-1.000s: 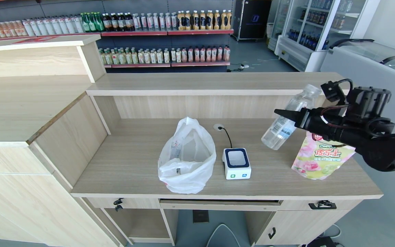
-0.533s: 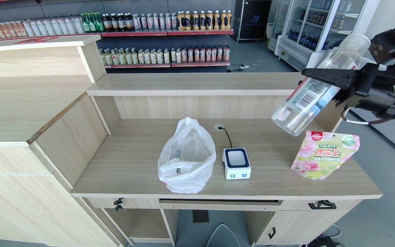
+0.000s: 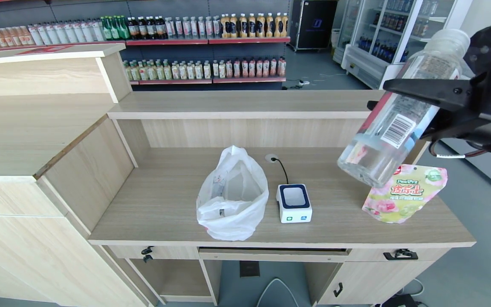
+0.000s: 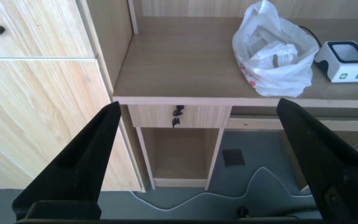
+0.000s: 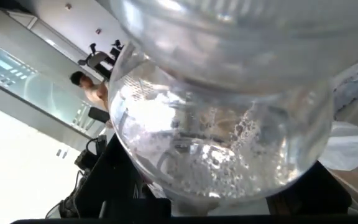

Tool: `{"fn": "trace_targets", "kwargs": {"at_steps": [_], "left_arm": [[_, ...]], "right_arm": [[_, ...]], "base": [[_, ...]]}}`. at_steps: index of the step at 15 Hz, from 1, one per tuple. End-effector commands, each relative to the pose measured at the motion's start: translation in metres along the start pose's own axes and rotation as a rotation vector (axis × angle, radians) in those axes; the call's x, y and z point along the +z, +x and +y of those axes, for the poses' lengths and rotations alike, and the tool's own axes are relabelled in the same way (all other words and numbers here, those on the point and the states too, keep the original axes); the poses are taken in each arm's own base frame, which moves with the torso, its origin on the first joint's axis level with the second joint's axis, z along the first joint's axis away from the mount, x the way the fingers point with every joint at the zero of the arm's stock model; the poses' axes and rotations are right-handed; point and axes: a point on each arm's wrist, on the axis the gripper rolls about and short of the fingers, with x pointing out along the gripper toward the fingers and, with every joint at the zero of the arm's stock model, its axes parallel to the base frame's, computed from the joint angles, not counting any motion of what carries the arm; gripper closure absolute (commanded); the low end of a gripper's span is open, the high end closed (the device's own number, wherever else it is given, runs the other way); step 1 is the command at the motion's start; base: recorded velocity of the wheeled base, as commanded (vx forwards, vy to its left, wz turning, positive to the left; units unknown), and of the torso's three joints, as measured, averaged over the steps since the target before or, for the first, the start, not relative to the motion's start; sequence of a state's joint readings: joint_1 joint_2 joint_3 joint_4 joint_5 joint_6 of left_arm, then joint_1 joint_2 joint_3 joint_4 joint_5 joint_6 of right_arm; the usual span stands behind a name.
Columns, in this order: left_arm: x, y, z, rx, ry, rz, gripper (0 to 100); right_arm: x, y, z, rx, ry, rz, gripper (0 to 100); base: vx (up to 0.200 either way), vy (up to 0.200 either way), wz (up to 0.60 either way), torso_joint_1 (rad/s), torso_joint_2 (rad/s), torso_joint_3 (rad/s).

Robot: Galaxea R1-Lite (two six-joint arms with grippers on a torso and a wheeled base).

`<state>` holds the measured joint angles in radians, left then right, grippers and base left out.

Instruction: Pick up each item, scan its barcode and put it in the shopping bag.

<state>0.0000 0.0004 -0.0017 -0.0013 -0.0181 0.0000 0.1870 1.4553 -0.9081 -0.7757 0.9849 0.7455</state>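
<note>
**Gripping the bottle aloft**

Clamps the right gripper (image 3: 377, 96) across the clear water bottle (image 3: 394, 128), tilted cap-up, barcode facing the head camera, in the air over the counter's (image 3: 164, 200) right end. Finds the pink pouch (image 3: 403, 194) just below, the scanner (image 3: 294, 202) mid-counter, the white shopping bag (image 3: 232, 196) just beside it. Spreads the left gripper (image 4: 197, 106) wide, out before the counter's front edge.

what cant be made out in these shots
Pouch: head view, upper left corner hidden behind the water bottle; no barcode shows on its facing side.
Shopping bag: head and left wrist views, crumpled plastic hides its contents.
Counter: right wrist view, the water bottle close to the camera blocks most of it.
Right gripper: head view, its arm is cut off by the right edge.
</note>
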Motion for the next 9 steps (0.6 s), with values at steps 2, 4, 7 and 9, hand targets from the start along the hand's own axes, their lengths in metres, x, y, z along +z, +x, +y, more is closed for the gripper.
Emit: {"fn": "trace_targets", "kwargs": {"at_steps": [2, 4, 7, 9], "left_arm": [[0.0, 0.0, 0.0, 0.0, -0.002, -0.001, 0], [0.0, 0.0, 0.0, 0.0, -0.002, -0.001, 0], [0.0, 0.0, 0.0, 0.0, 0.0, -0.001, 0], [0.0, 0.0, 0.0, 0.0, 0.0, -0.001, 0]], "right_arm": [[-0.007, -0.008, 0.015, 0.048, -0.01, 0.034, 100], [-0.004, -0.009, 0.021, 0.085, -0.015, 0.051, 100], [0.002, -0.013, 0.036, 0.153, 0.006, 0.087, 100], [-0.001, -0.012, 0.037, 0.171, 0.007, 0.103, 100]], "base": [[0.0, 0.0, 0.0, 0.0, 0.0, 0.0], [0.0, 0.0, 0.0, 0.0, 0.0, 0.0], [0.0, 0.0, 0.0, 0.0, 0.0, 0.0], [0.0, 0.0, 0.0, 0.0, 0.0, 0.0]]}}
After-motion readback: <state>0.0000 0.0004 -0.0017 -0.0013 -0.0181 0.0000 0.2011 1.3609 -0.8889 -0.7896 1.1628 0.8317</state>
